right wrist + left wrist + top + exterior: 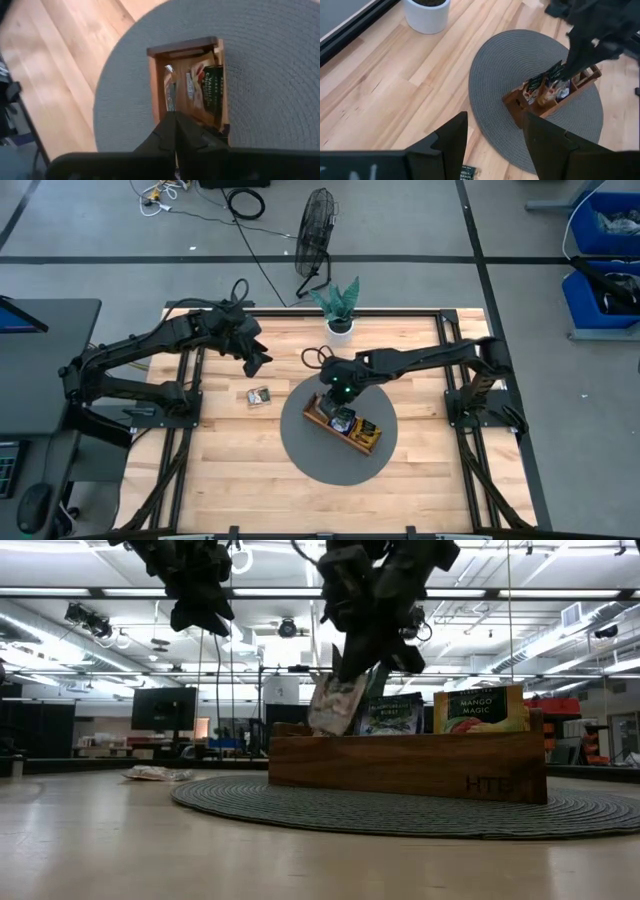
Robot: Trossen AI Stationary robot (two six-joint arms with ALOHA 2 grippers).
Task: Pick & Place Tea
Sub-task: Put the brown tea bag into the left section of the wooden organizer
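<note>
The long brown wooden compartment tray lay on the round grey woven mat near the middle of the pale wooden worktop. Several small flat tea sachets stood upright in the tray: a yellow-orange sachet towards one end, a dark green-black sachet beside it, and a pale tan-grey sachet further along. The right hand hung just above the tray over that pale sachet, its two dark fingers pressed together; whether they pinched the sachet's top edge could not be told. One loose sachet lay flat on the worktop, off the mat on the left arm's side of the tray. The left hand hovered above the worktop, beyond that loose sachet from the tray, its fingers partly open and holding nothing. A white pot with a green plant stood behind the mat.
</note>
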